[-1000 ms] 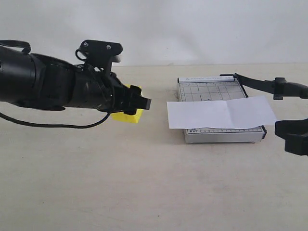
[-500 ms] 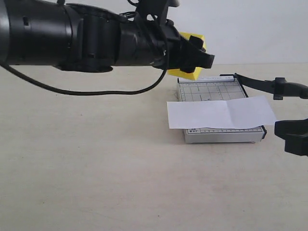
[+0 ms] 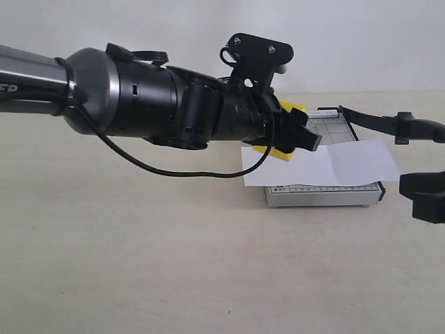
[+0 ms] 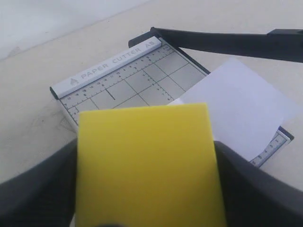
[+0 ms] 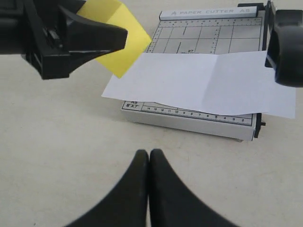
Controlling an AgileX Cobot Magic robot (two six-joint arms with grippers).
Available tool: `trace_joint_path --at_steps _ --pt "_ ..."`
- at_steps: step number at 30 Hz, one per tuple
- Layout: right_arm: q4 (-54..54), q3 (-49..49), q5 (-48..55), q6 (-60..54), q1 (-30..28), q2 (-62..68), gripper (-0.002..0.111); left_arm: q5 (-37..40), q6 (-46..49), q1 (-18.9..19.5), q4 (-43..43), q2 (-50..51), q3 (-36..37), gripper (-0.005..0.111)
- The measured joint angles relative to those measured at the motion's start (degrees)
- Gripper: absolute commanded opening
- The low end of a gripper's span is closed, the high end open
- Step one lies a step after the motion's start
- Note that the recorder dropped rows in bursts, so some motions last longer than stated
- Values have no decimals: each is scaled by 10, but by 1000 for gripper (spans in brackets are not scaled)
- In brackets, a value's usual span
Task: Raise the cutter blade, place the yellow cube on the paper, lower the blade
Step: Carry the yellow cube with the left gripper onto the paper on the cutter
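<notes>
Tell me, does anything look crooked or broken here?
Nothing is broken or spilled. The paper lies slightly crooked on the cutter board and sticks out past both its sides. The cutter blade stands raised, which fits the job.

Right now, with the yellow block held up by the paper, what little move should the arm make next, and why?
Probably ease the left gripper down and slightly further over the paper until the yellow cube rests on it. The gripper is shut on the cube by the sheet's end, seemingly not set down, and the cutter blade stands raised off the board.
</notes>
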Motion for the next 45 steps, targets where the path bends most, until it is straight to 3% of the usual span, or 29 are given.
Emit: trace_joint_path --at_steps 21,39,45 --pt "0 0 -17 -1 0 0 0 17 0 0 0 114 -109 4" --pt "0 0 -21 -1 0 0 0 19 0 0 0 137 -110 5" --pt "0 0 -21 -1 0 0 0 54 0 0 0 137 -111 28"
